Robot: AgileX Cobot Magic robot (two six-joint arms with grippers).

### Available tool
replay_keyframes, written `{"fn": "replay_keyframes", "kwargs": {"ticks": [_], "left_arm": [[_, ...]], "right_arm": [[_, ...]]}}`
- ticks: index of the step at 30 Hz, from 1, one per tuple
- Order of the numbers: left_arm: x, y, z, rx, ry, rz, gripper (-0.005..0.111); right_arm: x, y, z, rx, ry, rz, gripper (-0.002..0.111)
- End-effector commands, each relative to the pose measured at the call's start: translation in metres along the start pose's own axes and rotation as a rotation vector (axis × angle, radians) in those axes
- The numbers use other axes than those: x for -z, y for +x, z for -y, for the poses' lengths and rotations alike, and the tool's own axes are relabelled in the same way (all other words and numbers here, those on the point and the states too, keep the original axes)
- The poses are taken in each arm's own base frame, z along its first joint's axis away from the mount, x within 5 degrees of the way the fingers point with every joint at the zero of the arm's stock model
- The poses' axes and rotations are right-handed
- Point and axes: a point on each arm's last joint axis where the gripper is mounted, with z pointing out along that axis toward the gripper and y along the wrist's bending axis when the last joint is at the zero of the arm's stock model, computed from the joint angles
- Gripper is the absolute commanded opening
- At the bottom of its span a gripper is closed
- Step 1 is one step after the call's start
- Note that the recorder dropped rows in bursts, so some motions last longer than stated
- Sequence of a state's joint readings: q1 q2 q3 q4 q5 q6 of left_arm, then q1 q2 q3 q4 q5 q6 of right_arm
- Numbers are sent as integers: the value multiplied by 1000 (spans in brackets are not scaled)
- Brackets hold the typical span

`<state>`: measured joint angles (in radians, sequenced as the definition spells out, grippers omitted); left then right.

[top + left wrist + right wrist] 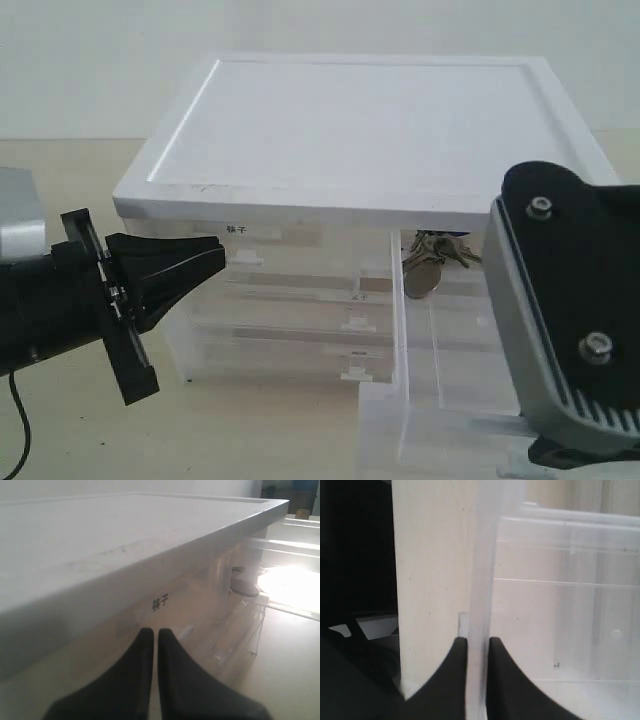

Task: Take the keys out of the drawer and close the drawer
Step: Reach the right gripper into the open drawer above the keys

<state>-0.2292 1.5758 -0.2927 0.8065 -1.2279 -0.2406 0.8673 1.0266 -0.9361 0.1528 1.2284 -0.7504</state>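
- The small bunch of silver keys [436, 258] lies at the back of the pulled-out clear plastic drawer [400, 340], about three o'clock from the left claw [217, 251], whose tips are pressed together and empty.
- The right claw [478, 645] pinches the drawer's front edge (so the left looks freer).
- The keys' long axis is unclear, and the grey housing [560, 330] of the right arm hides the drawer's far side.

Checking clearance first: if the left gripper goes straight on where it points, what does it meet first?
Most likely the front of the labelled half-width drawer, just below the white top; depth is uncertain.
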Motion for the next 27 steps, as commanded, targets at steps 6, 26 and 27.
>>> {"fn": "replay_keyframes", "kwargs": {"ticks": [6, 26, 27], "left_arm": [[-2, -1, -5, 2, -31, 4, 5], [-2, 0, -2, 3, -4, -2, 5], [-2, 0, -2, 3, -4, -2, 5]], "right_arm": [[-8, 12, 2, -59, 48, -78, 52], [-19, -15, 47, -533, 293, 0, 51], [-25, -17, 51, -552, 307, 16, 51]]}}
